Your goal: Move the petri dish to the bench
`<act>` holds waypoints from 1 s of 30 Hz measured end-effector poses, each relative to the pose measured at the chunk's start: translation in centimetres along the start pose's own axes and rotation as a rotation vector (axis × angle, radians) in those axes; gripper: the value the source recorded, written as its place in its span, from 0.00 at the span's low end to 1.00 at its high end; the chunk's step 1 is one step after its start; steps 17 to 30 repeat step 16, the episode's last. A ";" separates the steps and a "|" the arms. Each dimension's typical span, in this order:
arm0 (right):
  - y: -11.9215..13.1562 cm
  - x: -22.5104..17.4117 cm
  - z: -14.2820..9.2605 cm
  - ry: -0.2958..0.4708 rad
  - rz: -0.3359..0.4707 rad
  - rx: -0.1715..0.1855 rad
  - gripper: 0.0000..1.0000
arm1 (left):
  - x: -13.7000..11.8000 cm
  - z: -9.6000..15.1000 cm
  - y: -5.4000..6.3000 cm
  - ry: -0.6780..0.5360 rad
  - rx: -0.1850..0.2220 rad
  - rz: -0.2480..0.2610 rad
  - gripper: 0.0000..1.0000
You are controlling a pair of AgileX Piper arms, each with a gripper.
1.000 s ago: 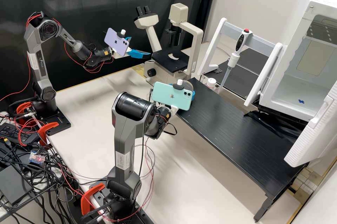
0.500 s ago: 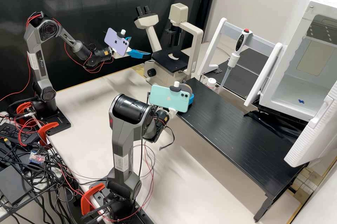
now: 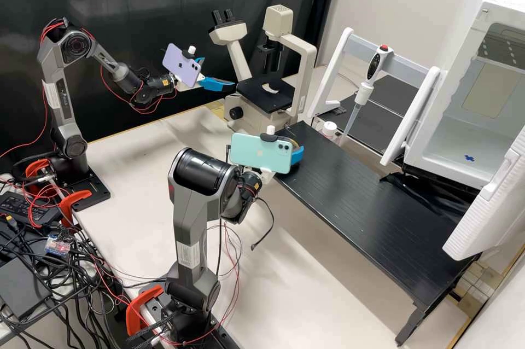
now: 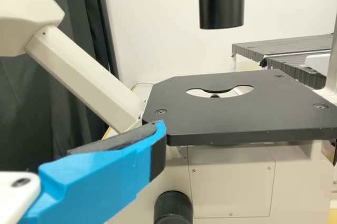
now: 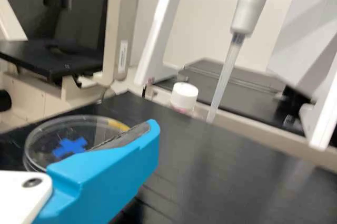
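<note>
One look from the high view: see the left gripper (image 3: 219, 71) with fingers spread wide, near the microscope (image 3: 266, 98); see the right gripper (image 3: 296, 153) by the end of the black bench (image 3: 372, 196). From the left wrist view, find the black plate (image 4: 231, 116) just ahead of the blue finger (image 4: 100, 179). From the right wrist view, find the dish (image 5: 70, 146) held by its rim, beside the near finger (image 5: 113, 168). Could slip or tip through a shallow grip, or catch the bench through lowering at a slant.

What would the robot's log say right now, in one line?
right gripper: gripping petri dish | dish: blue cross mark, at black platform, contact unclear | left gripper: open, near microscope stage
</note>
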 end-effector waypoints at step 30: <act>5.7 -4.9 -1.7 0.109 0.333 0.150 1.00 | 0.0 0.0 0.0 0.000 0.000 0.000 1.00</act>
